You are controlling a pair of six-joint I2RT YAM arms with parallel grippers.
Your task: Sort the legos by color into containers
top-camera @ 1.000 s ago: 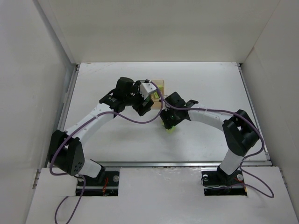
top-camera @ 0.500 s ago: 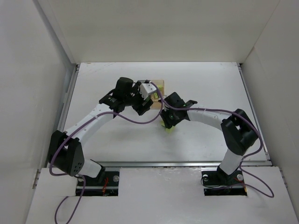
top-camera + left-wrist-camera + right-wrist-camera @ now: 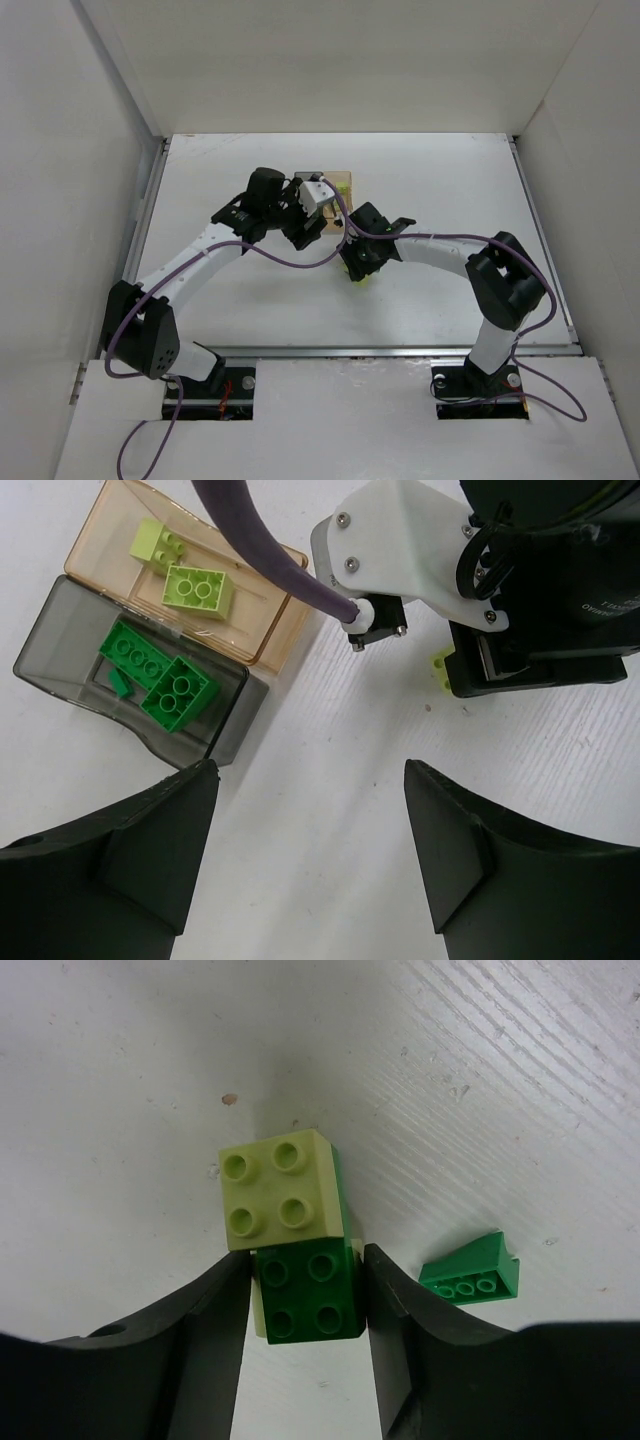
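Dark green lego [image 3: 307,1298] pinched in right end effector [image 3: 307,1285]; underside hidden.

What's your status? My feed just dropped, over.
Left pincer open, empty. Right pincer shut on dark green brick, pale yellow-green brick abutting. Green slope piece loose beside it.

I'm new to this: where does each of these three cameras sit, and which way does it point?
Top view: above and behind the robot, looking down on the table; left arm and right arm show whole.
Left wrist: on the left gripper, looking down at the tan box and grey box; its open fingers frame the bottom.
Right wrist: on the right gripper, close above the table; its fingers press both sides of a dark green brick.
Shared: top and left-wrist views both show the tan box and right gripper.
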